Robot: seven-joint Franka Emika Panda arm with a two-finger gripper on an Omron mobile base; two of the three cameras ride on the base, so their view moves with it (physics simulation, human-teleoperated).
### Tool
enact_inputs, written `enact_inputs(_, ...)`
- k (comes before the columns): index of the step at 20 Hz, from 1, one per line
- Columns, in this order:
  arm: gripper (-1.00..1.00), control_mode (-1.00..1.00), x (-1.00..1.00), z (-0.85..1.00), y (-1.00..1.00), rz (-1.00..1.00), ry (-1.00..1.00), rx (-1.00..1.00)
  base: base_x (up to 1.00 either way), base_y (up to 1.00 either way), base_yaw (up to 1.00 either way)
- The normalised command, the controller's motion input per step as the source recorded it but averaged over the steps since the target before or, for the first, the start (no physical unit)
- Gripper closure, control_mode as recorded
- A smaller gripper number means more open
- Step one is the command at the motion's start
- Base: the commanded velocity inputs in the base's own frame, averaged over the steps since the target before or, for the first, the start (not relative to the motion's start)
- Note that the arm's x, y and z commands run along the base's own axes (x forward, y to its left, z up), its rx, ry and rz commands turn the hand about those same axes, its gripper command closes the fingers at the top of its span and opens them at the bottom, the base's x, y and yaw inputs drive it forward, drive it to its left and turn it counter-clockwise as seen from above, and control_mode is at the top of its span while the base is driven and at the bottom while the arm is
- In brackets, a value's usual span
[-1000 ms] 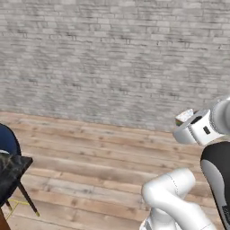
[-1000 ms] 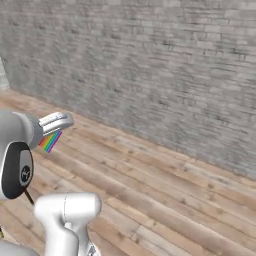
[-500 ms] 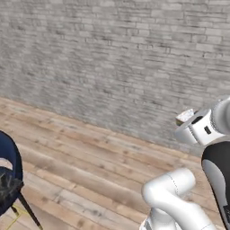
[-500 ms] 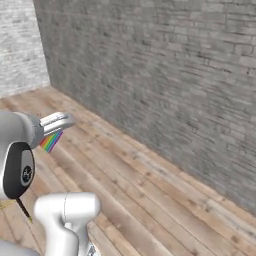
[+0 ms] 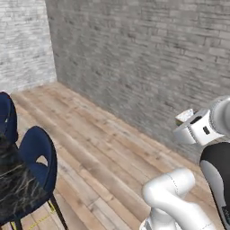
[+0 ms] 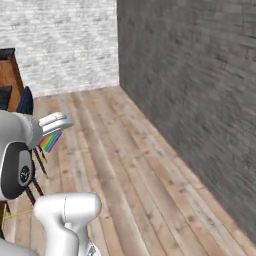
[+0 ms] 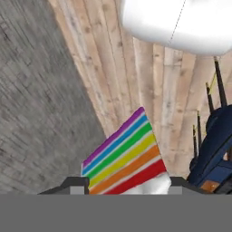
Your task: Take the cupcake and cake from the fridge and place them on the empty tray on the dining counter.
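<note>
Between the jaws, one rainbow-striped cake slice [image 7: 126, 156] sat pinched, held high above the wooden floor [image 5: 99, 152] beside the grey brick wall [image 6: 200, 90]. Two blue chairs [image 5: 38, 155] stood by the marble bench [image 5: 13, 188].

The cake [image 7: 124, 156] is a wedge slice with rainbow-striped side layers and a white edge, held up off the wooden floor, close to the grey brick wall. From the right it [image 6: 50, 140] points downward.
</note>
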Motion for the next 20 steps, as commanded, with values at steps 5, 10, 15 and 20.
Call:
enact_inputs(5, 1.00, 1.00, 0.00, 0.00, 0.00, 0.00, 0.00, 0.00, 1.00, -0.37, 0.68)
enact_inputs(10, 1.00, 1.00, 0.00, 0.00, 0.00, 0.00, 0.00, 0.00, 1.00, -0.44, 0.69)
enact_inputs(15, 1.00, 1.00, 0.00, 0.00, 0.00, 0.00, 0.00, 0.00, 0.99, -0.35, 0.76)
enact_inputs(20, 1.00, 1.00, 0.00, 0.00, 0.00, 0.00, 0.00, 0.00, 0.94, -0.46, 0.73)
